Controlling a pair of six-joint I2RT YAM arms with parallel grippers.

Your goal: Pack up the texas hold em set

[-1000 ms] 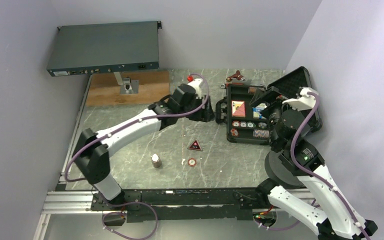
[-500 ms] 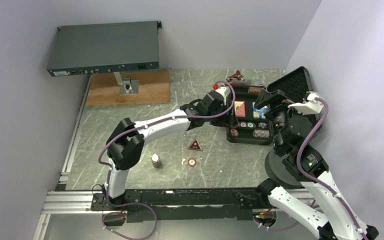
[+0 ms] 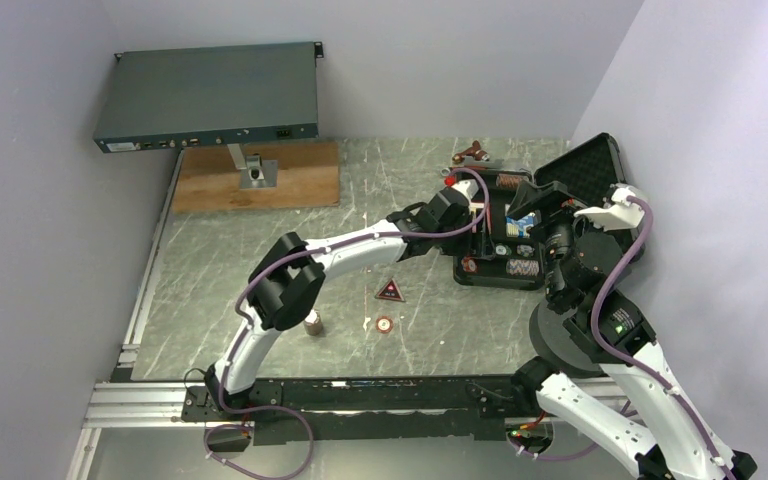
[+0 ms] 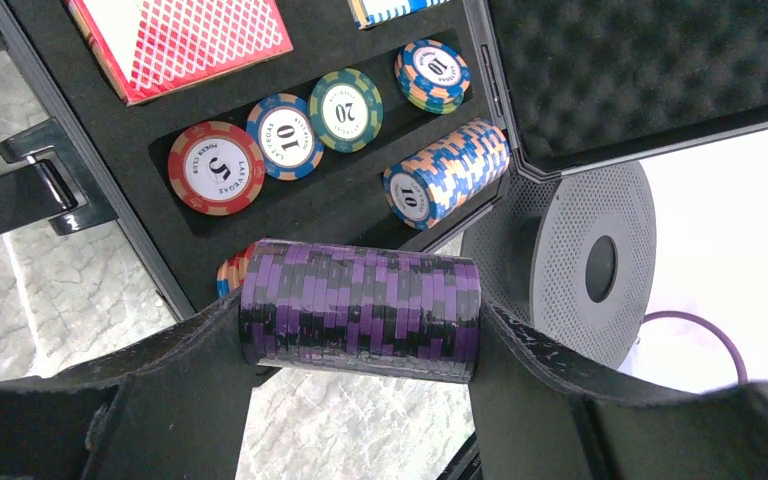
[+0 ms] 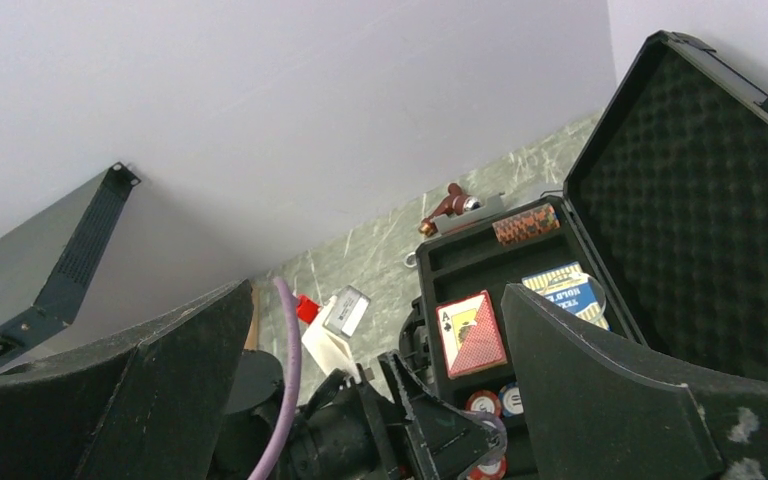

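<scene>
Our left gripper (image 4: 360,330) clamps a purple chip stack (image 4: 360,300) by its two end faces, over the near edge of the open case (image 4: 360,55). The stack lies on its side, its long axis running finger to finger. Below it lie face-up chips (image 4: 290,125), an orange-and-blue roll (image 4: 447,185) and a red card deck (image 4: 180,40); an orange chip (image 4: 228,275) peeks out beneath. Only the left wrist view shows the stack; from above, the arm covers it. There we see a triangular marker (image 3: 390,291), a single chip (image 3: 385,324) and a small cylinder (image 3: 312,322) on the table (image 3: 260,270). Our right gripper (image 5: 380,370) gapes wide, holding nothing, facing the back wall.
</scene>
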